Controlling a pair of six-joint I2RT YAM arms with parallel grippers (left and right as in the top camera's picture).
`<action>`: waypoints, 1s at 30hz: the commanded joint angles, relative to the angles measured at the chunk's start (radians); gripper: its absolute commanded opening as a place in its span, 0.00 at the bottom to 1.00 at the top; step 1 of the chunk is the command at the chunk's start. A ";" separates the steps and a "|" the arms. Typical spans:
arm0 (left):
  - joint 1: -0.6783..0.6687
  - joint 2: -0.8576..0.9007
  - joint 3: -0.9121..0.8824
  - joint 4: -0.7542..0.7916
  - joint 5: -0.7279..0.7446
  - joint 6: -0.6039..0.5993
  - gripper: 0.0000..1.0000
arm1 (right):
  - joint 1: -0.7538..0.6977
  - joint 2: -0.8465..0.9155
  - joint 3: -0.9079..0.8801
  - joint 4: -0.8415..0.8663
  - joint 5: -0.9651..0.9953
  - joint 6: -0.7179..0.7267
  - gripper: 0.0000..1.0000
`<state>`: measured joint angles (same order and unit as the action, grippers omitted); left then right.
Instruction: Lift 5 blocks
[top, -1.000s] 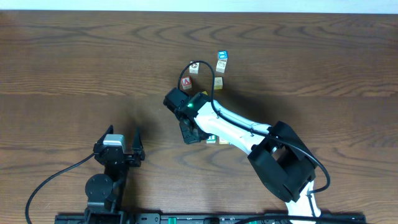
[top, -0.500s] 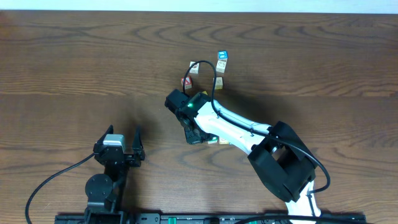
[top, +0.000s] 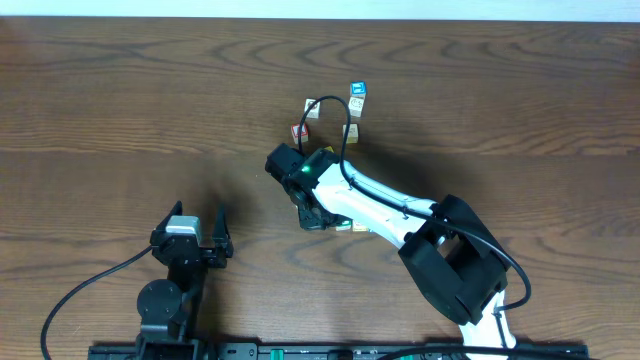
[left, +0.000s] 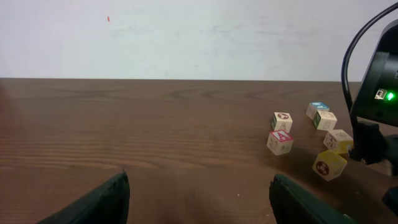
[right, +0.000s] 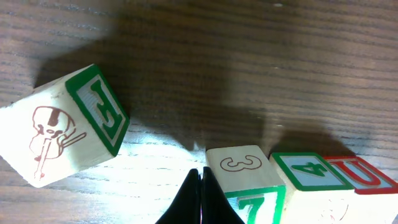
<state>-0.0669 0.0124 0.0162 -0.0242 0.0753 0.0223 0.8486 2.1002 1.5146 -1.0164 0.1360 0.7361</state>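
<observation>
Overhead first: the right gripper (top: 314, 216) is down at the table (top: 120, 90), tips tucked under its own arm, so the jaws can't be read from up here. Just right of it sit two of the blocks, a pale block (top: 340, 224) and a yellowish block (top: 358, 228), side by side. Beyond the right gripper, toward the far edge, there's a loose scatter: the red "A" cube (top: 299, 131), a cream block (top: 312, 108), the blue-topped cube (top: 357, 89) and two more blocks below it. The left gripper (top: 203, 218) sits well off to the left of the right gripper, fingers spread.

Left wrist now: the left gripper (left: 199, 183) is wide apart, with bare wood between its fingers. At the right edge is the right gripper's black housing (left: 376, 93), green light on. Just left of it is a tilted yellow block (left: 329, 165), with the rest of the scatter farther left.

Right wrist: the right gripper (right: 201, 186) is pressed together into one dark point, pinching nothing. Right beside the tip is the "3" block (right: 239, 165); contact can't be told. The green "4" block (right: 309, 173) and the red "U" block (right: 365, 174) continue that row. Left of the tip, apart, lies the violin block (right: 62, 134), turned askew.
</observation>
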 joint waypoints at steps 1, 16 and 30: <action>0.005 -0.001 -0.012 -0.040 0.017 -0.005 0.72 | 0.004 0.002 0.018 -0.002 0.037 0.043 0.01; 0.005 -0.001 -0.012 -0.040 0.017 -0.005 0.73 | 0.004 0.002 0.018 -0.011 0.055 0.079 0.01; 0.005 -0.001 -0.012 -0.040 0.017 -0.005 0.73 | 0.004 0.002 0.018 0.012 0.072 0.100 0.01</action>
<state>-0.0669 0.0124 0.0162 -0.0242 0.0750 0.0223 0.8486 2.1002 1.5150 -1.0172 0.1814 0.8333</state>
